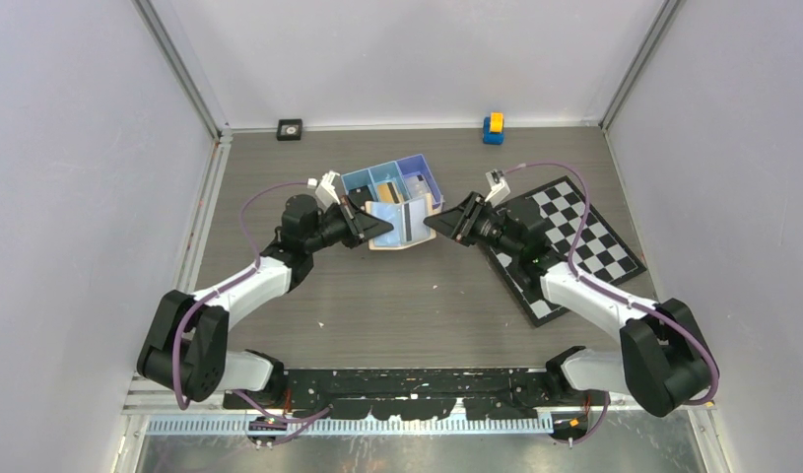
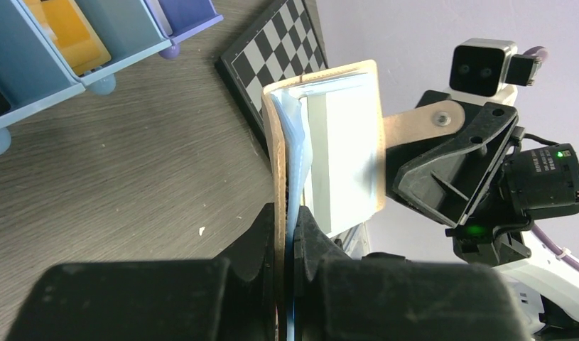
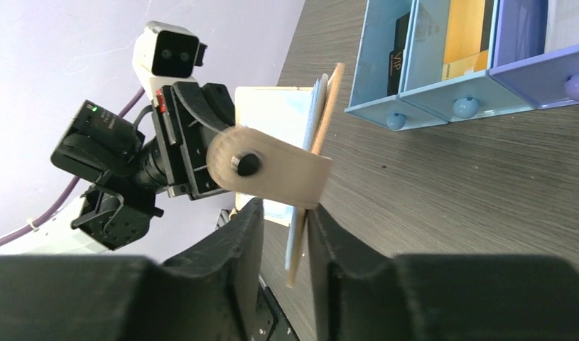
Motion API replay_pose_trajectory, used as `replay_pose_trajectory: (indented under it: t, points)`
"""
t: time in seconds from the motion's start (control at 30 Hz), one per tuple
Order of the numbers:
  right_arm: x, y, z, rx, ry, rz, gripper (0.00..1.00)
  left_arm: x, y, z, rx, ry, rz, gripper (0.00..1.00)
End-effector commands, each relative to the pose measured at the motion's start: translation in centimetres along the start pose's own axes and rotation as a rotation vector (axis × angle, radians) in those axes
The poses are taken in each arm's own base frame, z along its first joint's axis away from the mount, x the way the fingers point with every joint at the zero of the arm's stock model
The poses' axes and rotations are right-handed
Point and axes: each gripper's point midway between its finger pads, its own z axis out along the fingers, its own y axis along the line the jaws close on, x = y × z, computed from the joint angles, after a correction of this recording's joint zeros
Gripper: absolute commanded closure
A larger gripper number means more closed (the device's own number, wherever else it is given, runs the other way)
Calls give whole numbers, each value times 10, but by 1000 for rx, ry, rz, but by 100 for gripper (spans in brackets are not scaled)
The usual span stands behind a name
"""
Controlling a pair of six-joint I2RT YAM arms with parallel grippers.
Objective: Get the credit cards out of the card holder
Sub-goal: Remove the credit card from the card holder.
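The tan card holder (image 1: 397, 225) hangs in the air between both grippers, in front of the blue tray. My left gripper (image 1: 385, 229) is shut on the holder's tan flap together with its pale blue plastic sleeves, seen at the jaws in the left wrist view (image 2: 286, 227). A pale card (image 2: 343, 156) sits in the holder's pocket, and the snap tab (image 2: 421, 121) sticks out toward my right gripper (image 1: 432, 223). In the right wrist view the right gripper (image 3: 286, 234) is open, its fingers straddling the holder's edge (image 3: 300, 234), with a gap on one side. A black card (image 3: 398, 50) and an orange card (image 3: 464, 35) lie in the tray.
The blue three-compartment tray (image 1: 424, 175) stands just behind the holder. A checkerboard mat (image 1: 565, 246) lies under the right arm. A yellow and blue block (image 1: 493, 128) and a small black square (image 1: 290, 129) sit by the back wall.
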Motion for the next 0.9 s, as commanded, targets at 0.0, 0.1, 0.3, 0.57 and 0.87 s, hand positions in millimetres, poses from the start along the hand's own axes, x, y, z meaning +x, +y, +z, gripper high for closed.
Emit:
replay_pose_trajectory:
  t: [0.0,0.1,0.3,0.57,0.87]
  points:
    - [-16,16,-3,-44,-63,-44,70,-15,-26,-2,58,-35,62,100]
    - [-13,15,0,-49,-39,-34,71,-15,-28,-2,70,-34,65,100]
    - [-6,4,12,-17,12,-4,75,-15,-37,-3,119,-33,73,100]
    - [-10,9,7,-37,-14,-6,100,-17,-17,-5,-1,-56,56,82]
    - [-16,2,3,-6,-51,-4,99,-43,7,-44,-243,-253,103,49]
